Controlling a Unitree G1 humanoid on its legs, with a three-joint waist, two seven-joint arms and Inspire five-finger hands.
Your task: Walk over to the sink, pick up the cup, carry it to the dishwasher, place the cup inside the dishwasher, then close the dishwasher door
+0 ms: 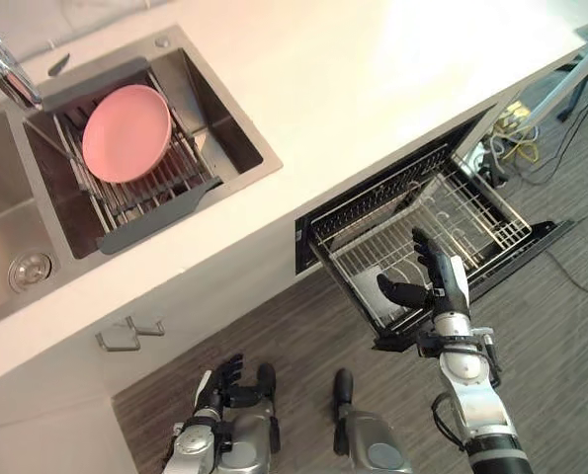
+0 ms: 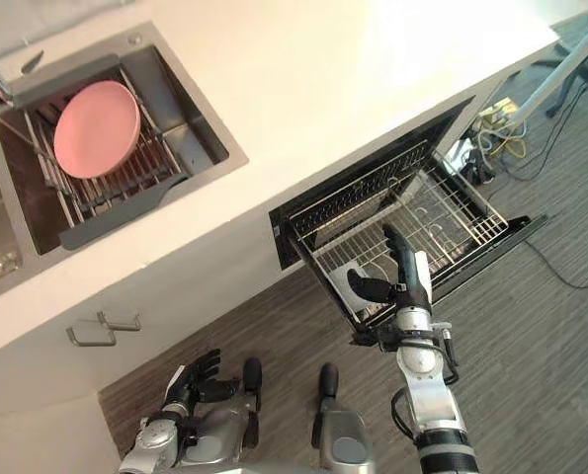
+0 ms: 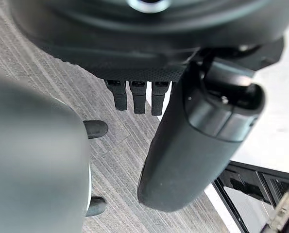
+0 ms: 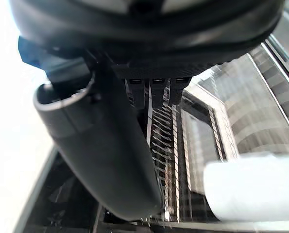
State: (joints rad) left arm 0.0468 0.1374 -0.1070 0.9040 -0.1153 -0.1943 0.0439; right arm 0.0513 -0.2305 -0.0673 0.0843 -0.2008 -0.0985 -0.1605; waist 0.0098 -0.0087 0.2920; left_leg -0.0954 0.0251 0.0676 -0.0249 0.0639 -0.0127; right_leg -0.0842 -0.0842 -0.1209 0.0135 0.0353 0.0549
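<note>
The robot's right hand (image 1: pixel 440 279) hovers over the pulled-out wire rack (image 1: pixel 476 212) of the dishwasher (image 1: pixel 318 232), at 4 o'clock in the head view. Its fingers are straight and its thumb is spread wide, gripping nothing. The cup (image 4: pixel 251 190) sits in the rack just beside that hand, free of its grasp. It shows in the right wrist view as a plain white, smooth-sided cylinder, blurred by closeness. Whether it stands upright or lies on its side cannot be told. The dishwasher door (image 1: pixel 548 235) hangs open beneath the rack, over the grey wood-grain floor (image 1: pixel 570 375). At 7 o'clock the left hand (image 1: pixel 224 380) hangs low by the cabinet front, fingers loosely relaxed and holding nothing. Across the pale counter (image 1: pixel 373 79), at 10 o'clock, a pink plate (image 1: pixel 126 131) rests on a draining rack (image 1: pixel 155 212) inside the steel sink (image 1: pixel 242 123), with the tap (image 1: pixel 7 69) at its 9 o'clock.
</note>
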